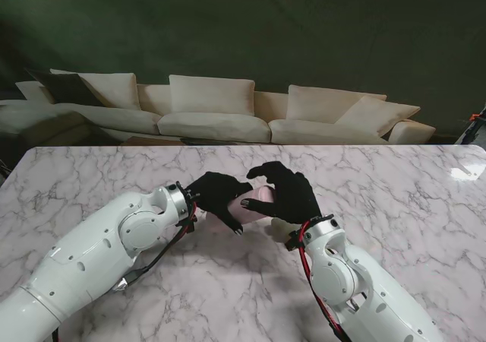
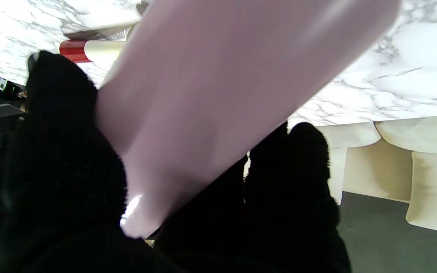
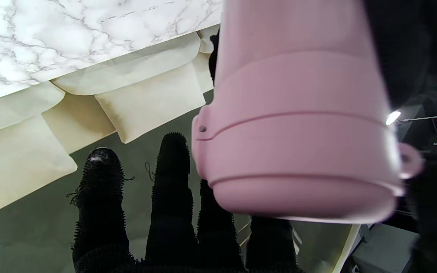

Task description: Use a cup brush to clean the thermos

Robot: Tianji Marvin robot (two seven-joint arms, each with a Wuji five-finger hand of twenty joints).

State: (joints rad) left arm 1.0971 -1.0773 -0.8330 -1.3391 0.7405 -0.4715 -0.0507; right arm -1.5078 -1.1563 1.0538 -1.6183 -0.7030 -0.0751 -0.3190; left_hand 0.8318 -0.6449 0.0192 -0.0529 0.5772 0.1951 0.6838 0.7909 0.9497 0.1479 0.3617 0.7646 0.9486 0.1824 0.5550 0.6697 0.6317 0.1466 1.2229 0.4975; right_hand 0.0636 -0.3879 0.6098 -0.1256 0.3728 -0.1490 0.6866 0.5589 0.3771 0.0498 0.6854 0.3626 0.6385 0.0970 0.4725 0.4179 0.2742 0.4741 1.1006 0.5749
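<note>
A pink thermos is held off the marble table at its middle, lying roughly sideways between my two black-gloved hands. My left hand is shut on the thermos body, thumb on one side and fingers on the other. My right hand arches over the lid end; its fingers are curved in an open C around the lid, with no clear grip. A red-and-white handle, likely the cup brush, lies on the table beyond the thermos; its bristle end is hidden.
Bare marble surrounds the hands on all sides. A cream sofa with cushions stands beyond the table's far edge. A bright glare patch sits near the far right corner.
</note>
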